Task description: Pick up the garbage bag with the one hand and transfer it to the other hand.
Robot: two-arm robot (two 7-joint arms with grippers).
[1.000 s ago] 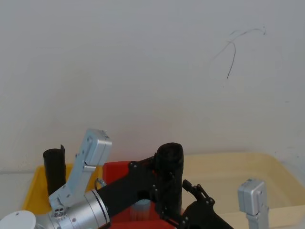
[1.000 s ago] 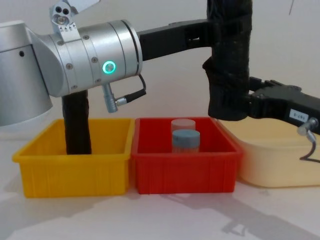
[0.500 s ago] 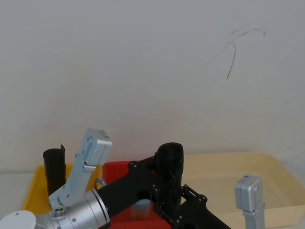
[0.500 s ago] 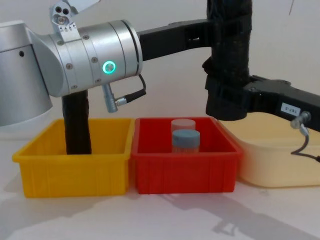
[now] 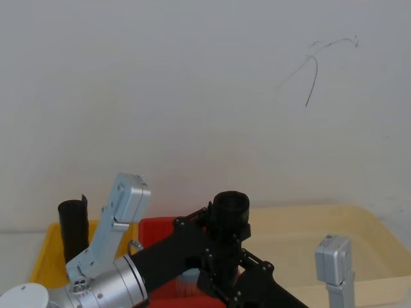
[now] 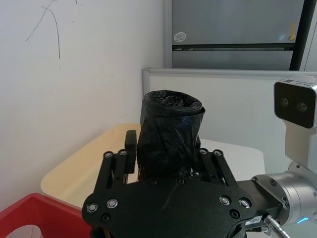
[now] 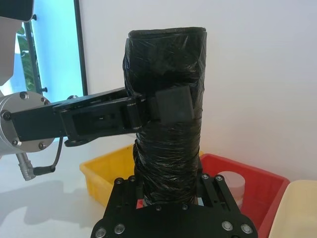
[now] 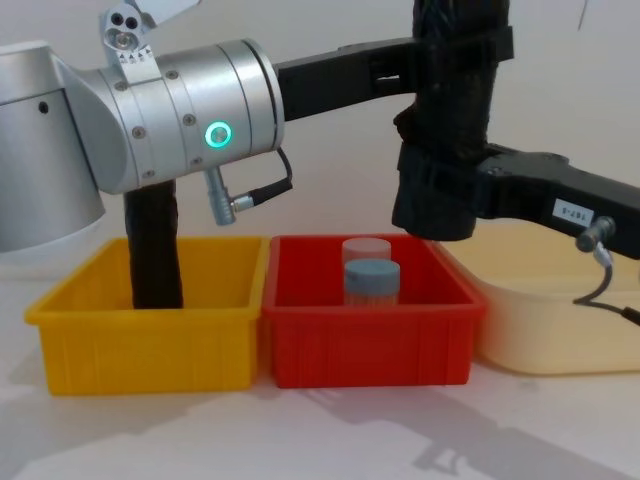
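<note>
Counter (image 8: pixel 330 440): pale and smooth. It carries three containers in a row, with nothing loose on it near me.
Yellow bin (image 8: pixel 140 340): ribbed hard plastic, on my left. A spare roll (image 8: pixel 153 250) of black film stands upright in it, well apart from the work.
Red bin (image 8: pixel 370 345): the same moulded shape, touching the yellow bin. A clear jar (image 8: pixel 371 280) with a blue lid sits inside, below the handover.
Left end effector (image 7: pixel 166 108): long black links on a silver wrist (image 8: pixel 190 120) with a green ring, clenched on the upper part of the garbage bag.
Garbage bag (image 8: pixel 450 130): a tight cylinder of wrinkled, glossy black film. It is held in the air over the right end of the red bin, leaning slightly instead of plumb.
Right end effector (image 7: pixel 167 196): set around the lower part of the garbage bag. I cannot tell whether it has clenched yet.
Risk, release too early: if I open the left grip before the right one truly bites, I expect the roll to drop onto the jar or the bin rim.
Risk, slick film: the wrap looks slippery and squashy, so a light squeeze may let it slide.
Risk, opposing pull: with both arms gripping a leaning roll, any sideways motion could twist it or peel its layers.
Cream tray (image 8: pixel 540 320): rounded and matte, on my right.
Wall (image 5: pixel 192 96): plain white, with a thin dark scrawl.
</note>
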